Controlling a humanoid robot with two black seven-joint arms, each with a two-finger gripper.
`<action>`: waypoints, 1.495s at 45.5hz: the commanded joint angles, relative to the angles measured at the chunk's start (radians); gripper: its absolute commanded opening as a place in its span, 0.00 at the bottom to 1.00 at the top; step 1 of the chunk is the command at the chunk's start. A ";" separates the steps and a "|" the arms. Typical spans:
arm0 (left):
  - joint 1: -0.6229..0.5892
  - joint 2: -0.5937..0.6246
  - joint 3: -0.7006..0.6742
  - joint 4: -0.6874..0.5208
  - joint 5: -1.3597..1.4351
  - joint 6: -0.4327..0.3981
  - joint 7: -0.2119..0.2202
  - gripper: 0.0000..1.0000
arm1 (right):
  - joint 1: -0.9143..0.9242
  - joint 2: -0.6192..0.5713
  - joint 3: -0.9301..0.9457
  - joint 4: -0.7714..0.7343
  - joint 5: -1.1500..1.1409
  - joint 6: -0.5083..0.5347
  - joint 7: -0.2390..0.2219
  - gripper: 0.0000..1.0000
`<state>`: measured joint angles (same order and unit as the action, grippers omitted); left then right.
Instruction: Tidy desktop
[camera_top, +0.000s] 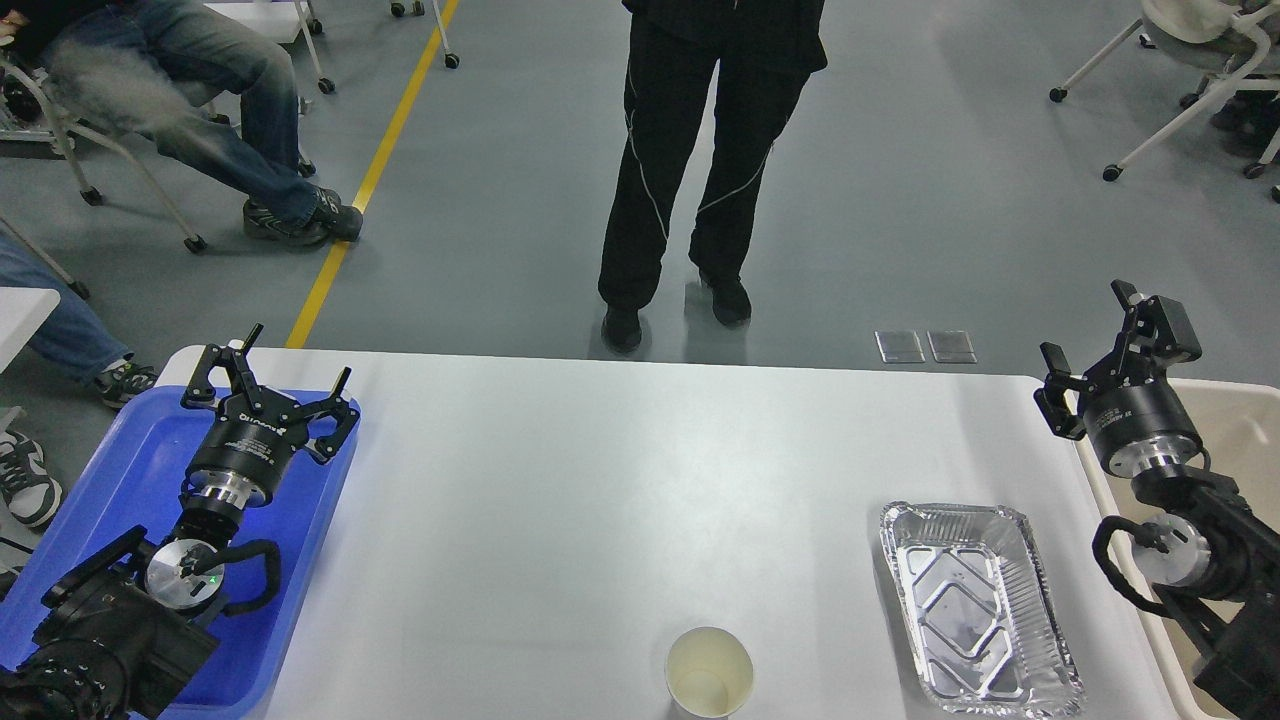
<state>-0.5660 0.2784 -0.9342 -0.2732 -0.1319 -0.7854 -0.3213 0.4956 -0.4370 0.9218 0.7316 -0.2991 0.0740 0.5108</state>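
While the white bench (620, 480) lies between them, left tool (270, 365) and right tool (1095, 345) hover spread, empty

Paper cup (709, 672) cut off at the base by the lower edge, just left of the foil tray (975, 605). Blue tray (120, 470) partly hidden under the left arm. Beige bin (1240, 430), right of the foil tray, clipped by the right edge. Standing person (700, 150) cropped above the waist.
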 joint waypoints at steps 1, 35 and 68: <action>0.000 -0.001 0.000 0.000 0.000 0.000 -0.001 1.00 | -0.006 0.000 -0.001 0.002 0.002 0.003 0.000 1.00; 0.000 -0.001 0.000 0.000 0.000 0.000 -0.001 1.00 | 0.004 0.012 -0.003 0.003 0.002 0.000 0.000 1.00; 0.000 -0.001 0.000 0.000 0.000 0.000 -0.001 1.00 | 0.057 -0.006 -0.044 0.003 0.000 -0.007 -0.002 1.00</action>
<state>-0.5660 0.2776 -0.9342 -0.2734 -0.1319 -0.7854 -0.3218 0.5228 -0.4155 0.9038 0.7365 -0.2991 0.0716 0.5108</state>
